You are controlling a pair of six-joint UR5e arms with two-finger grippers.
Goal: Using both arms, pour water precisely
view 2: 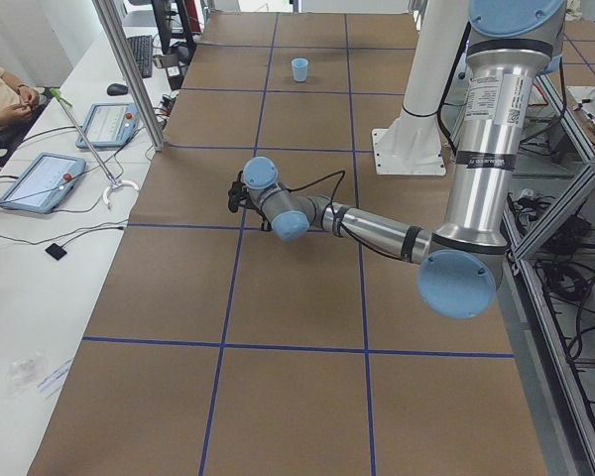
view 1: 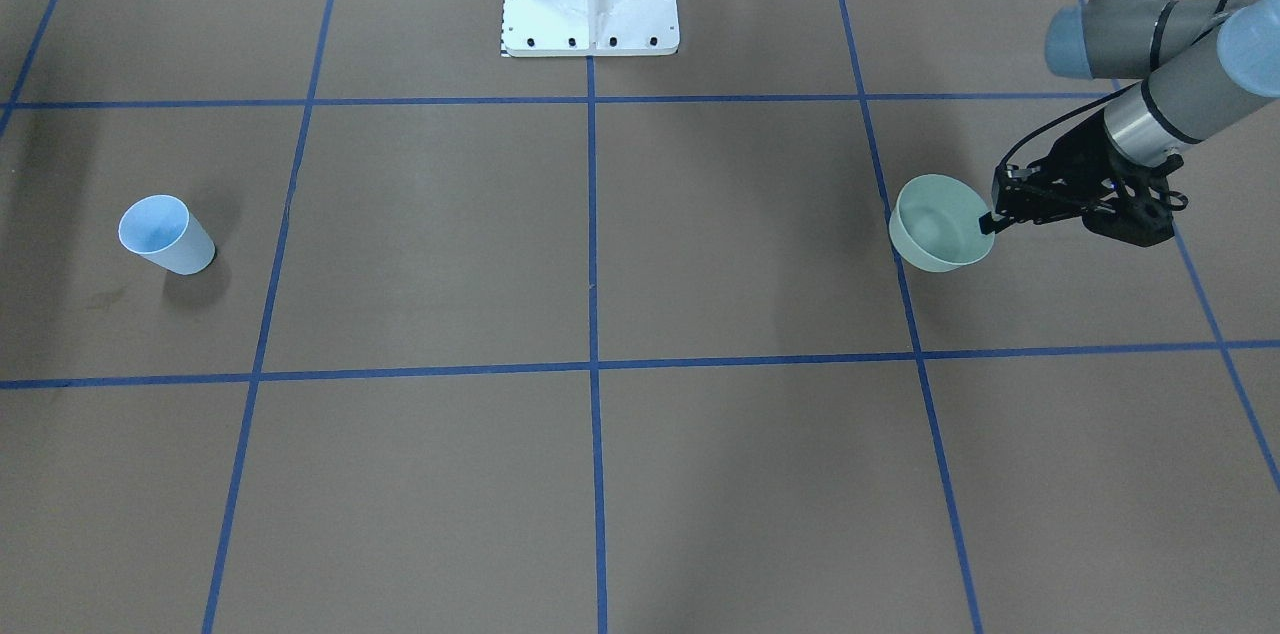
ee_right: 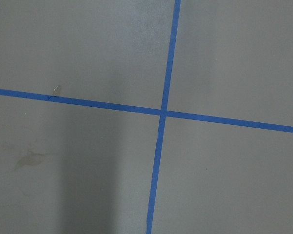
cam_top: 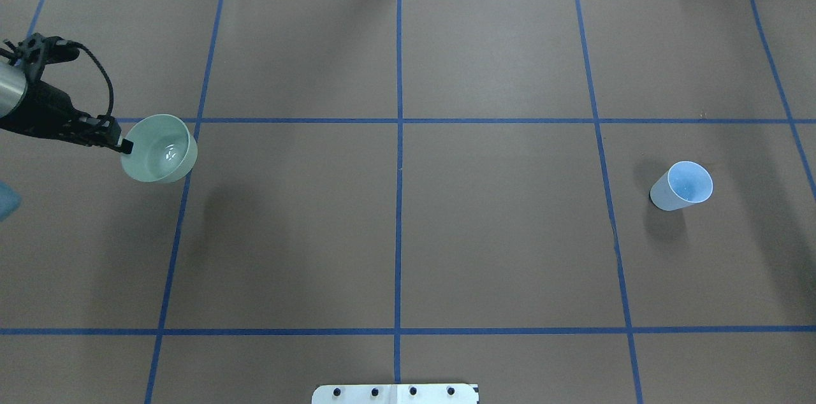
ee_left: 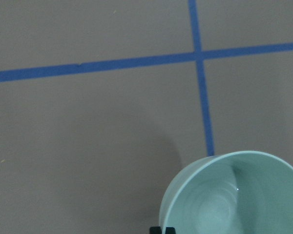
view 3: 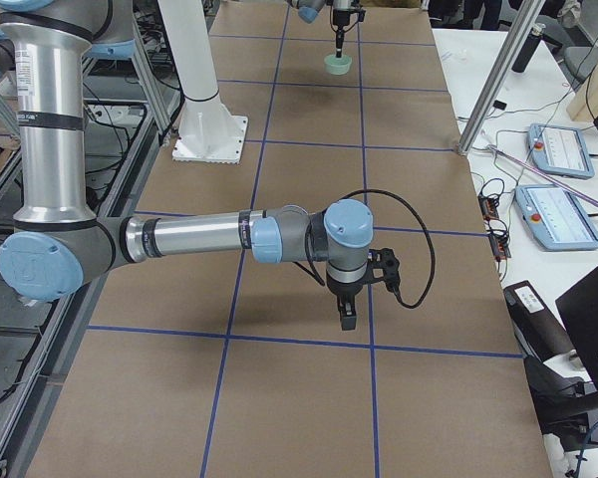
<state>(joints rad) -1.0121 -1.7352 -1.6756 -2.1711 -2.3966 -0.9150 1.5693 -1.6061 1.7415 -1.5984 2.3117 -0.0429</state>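
We see the left arm (view 2: 377, 230) near and large. Its upright grey link drops to a pale blue elbow cap, and its forearm reaches out over the brown table (view 2: 297, 397) with its blue tape lines. Beyond it stands the white pedestal (view 2: 409, 139) and, well beyond that, a pale blue cup (view 2: 299, 68). Two tablets (view 2: 40, 181) lie on the white bench (view 2: 20, 297).

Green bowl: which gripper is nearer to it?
Left. The left gripper pinches the rim of the green bowl; the right gripper hangs far away, on the robot's other side.
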